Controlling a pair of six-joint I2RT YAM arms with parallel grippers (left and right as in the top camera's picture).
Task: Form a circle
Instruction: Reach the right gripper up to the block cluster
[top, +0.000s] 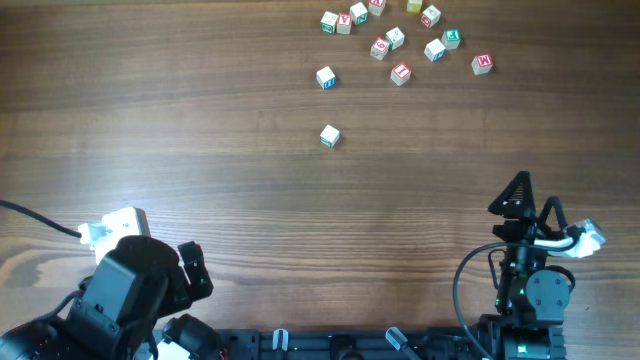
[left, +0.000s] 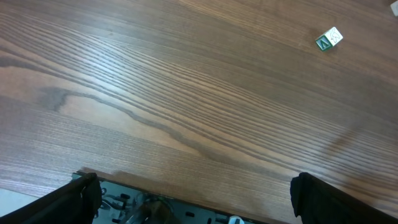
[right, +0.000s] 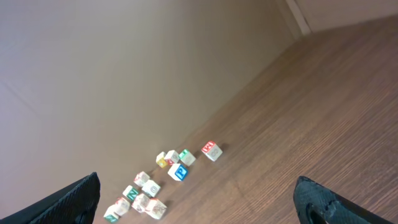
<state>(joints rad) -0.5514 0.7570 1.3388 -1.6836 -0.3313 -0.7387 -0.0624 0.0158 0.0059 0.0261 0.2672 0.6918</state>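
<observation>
My left gripper (top: 192, 268) sits at the lower left of the overhead frame. Its jaws are fully apart and hold nothing. In the left wrist view my fingertips (left: 84, 193) stand at the two bottom corners, with bare table (left: 155, 93) between them.

My right gripper (top: 528, 203) sits at the lower right of the overhead frame, pointing up the frame. Its jaws are likewise fully apart and empty.

The cubes do not form a ring. The clump of three cubes (top: 343, 19), whitish with red and green markings, lies at the top edge of the overhead frame, just right of centre. It is well apart from both grippers: up and right of the left one, up and left of the right one.

The loose cubes (top: 434, 49) lie scattered to the right of the clump and below it. A lone cube (top: 330, 136) lies lower in the frame, nearer my grippers but touching neither. In the right wrist view the cubes show at the lower middle, far ahead of my fingers.
</observation>
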